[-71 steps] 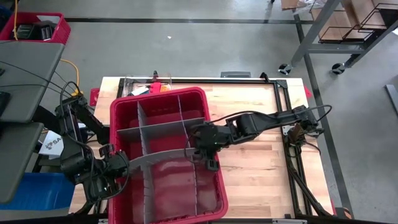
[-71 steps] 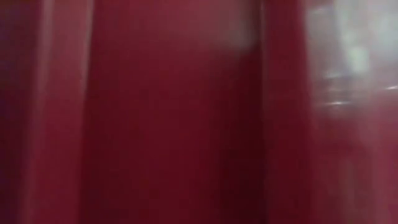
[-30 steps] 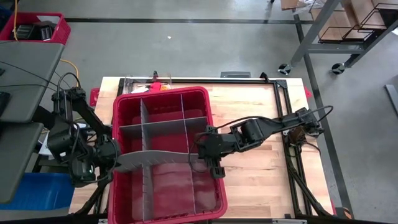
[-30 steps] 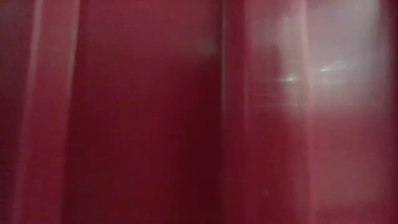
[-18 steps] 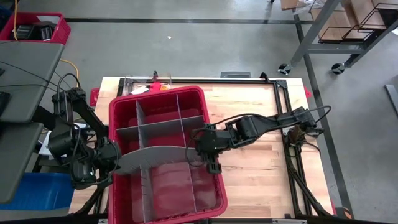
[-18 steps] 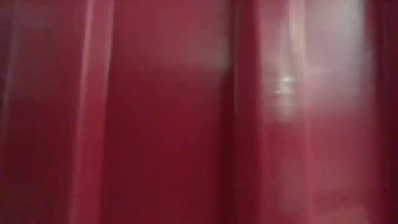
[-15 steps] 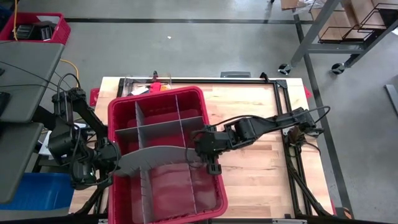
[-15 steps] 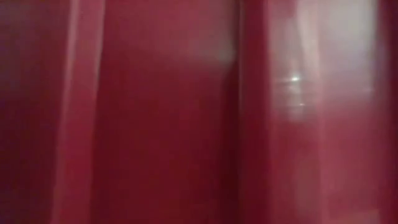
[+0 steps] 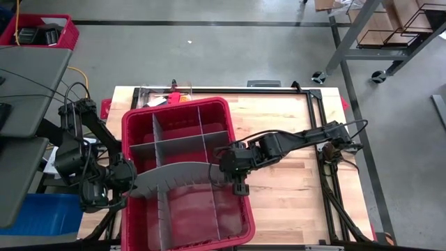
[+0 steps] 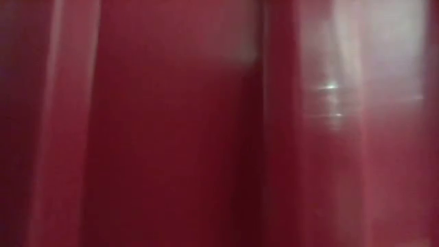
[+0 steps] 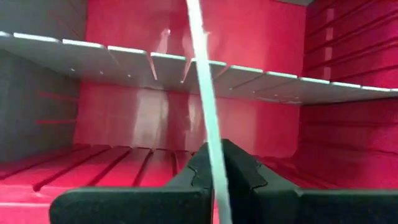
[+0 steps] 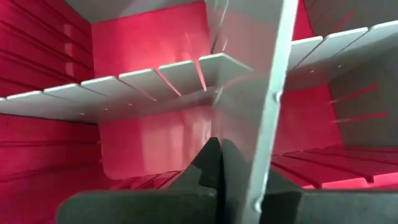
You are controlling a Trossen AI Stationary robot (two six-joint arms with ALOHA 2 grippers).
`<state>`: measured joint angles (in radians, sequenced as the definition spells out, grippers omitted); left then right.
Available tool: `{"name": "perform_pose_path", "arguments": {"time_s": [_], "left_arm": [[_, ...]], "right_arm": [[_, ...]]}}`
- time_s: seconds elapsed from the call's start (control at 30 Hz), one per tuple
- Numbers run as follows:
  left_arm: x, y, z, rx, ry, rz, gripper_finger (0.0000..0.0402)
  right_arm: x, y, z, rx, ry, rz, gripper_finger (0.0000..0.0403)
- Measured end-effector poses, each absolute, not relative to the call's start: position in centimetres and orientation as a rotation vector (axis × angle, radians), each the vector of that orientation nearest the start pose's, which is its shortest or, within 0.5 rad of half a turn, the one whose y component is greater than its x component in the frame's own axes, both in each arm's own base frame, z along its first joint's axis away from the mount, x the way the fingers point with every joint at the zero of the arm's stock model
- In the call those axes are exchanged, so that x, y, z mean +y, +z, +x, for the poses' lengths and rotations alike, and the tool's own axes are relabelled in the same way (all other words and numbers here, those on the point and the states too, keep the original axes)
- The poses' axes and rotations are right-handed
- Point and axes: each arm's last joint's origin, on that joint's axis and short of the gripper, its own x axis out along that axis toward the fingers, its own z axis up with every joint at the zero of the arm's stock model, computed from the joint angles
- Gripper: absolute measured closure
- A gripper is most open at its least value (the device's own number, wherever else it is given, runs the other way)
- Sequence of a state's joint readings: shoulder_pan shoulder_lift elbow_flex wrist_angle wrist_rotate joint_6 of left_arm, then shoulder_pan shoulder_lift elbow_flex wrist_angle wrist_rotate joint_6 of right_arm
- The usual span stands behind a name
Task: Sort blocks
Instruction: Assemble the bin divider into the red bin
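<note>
The left hand [image 9: 127, 180] and the right hand [image 9: 224, 167] were each clamped shut on opposite ends of a bowed grey divider sheet [image 9: 174, 173] inside the red bin [image 9: 240, 157] on the counter [image 9: 286, 139]; no blocks were visible, so sorting appeared not yet begun.

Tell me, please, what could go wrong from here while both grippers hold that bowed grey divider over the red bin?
1. The divider sheet is bowed between the left gripper and the right gripper; more squeeze could crease it or spring it free.
2. Both grips are thin edge pinches, so it may slip.
3. The red bin may get dragged across the table, judging by its skew.
</note>
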<state>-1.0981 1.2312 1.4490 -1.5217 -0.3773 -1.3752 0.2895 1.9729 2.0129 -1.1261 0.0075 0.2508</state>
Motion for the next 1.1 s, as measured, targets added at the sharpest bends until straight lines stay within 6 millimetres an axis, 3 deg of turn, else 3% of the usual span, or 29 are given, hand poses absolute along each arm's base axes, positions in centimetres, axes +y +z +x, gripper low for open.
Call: {"name": "perform_pose_path", "arguments": {"time_s": [0.3,0.6,0.9,1.1], "left_arm": [[-15.6,36.9,9.3,1.099,0.170,-0.247,0.0391],[-17.0,36.3,9.5,1.192,0.122,-0.288,0.0391],[-16.9,36.3,9.5,1.244,0.107,-0.316,0.0392],[-17.1,36.2,9.6,1.239,0.106,-0.295,0.0392]], "right_arm": [[12.0,33.2,39.3,1.090,0.126,0.064,0.0403],[12.9,33.5,38.8,1.085,0.202,0.015,0.0403],[13.0,34.3,38.4,1.079,0.308,0.108,0.0403],[13.6,34.3,38.2,1.082,0.289,0.096,0.0403]]}}
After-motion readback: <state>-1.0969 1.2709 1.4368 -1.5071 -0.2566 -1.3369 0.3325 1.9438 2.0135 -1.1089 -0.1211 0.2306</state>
